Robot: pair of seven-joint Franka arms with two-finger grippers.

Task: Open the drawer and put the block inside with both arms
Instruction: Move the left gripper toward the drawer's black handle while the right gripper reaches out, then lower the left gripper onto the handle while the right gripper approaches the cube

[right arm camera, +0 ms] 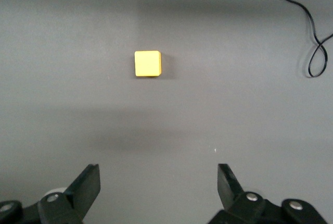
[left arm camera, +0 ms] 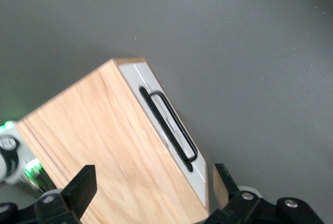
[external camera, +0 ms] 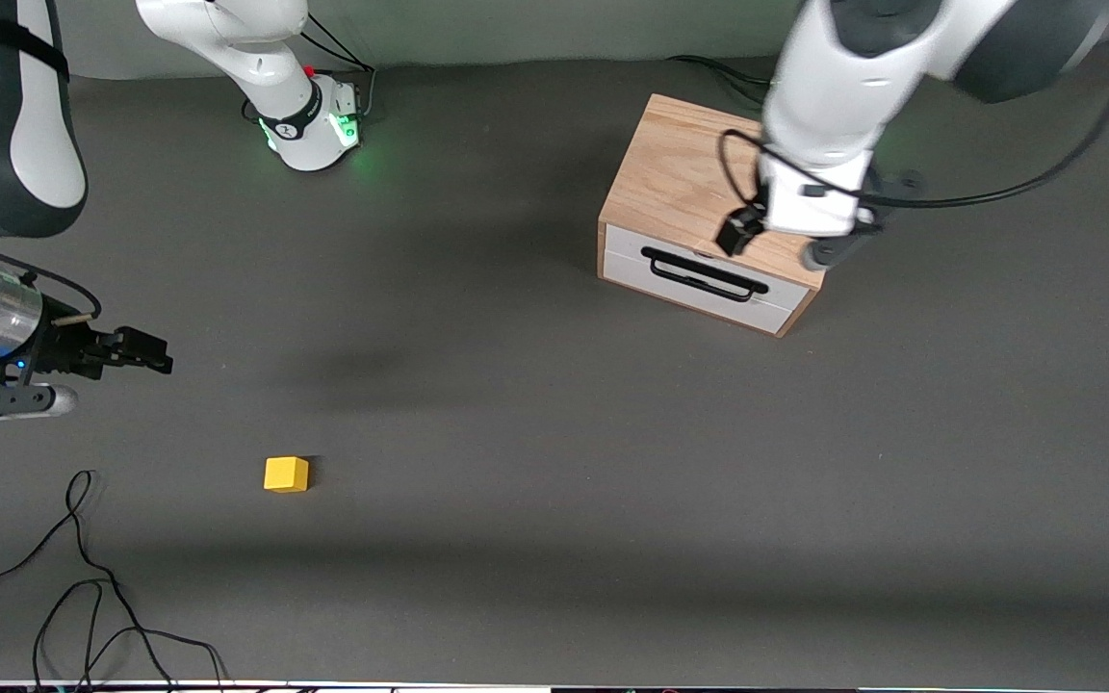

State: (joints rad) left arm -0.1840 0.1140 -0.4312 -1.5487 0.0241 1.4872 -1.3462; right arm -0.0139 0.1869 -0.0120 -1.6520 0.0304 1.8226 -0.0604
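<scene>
yellow block [external camera: 286,474] on bare grey table [external camera: 554,462], well apart from box [external camera: 684,178]

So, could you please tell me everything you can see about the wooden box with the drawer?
The wooden box is light, grained wood, standing flat on the dark grey table toward the left arm's end, turned at a slight angle. Its drawer, with a white front panel and a black wire handle, is shut flush. The left gripper hangs over the box top, fingers open, touching nothing that shows.

Dark grey matte table [external camera: 554,404], loose black cables [external camera: 83,597] at its near edge
</scene>
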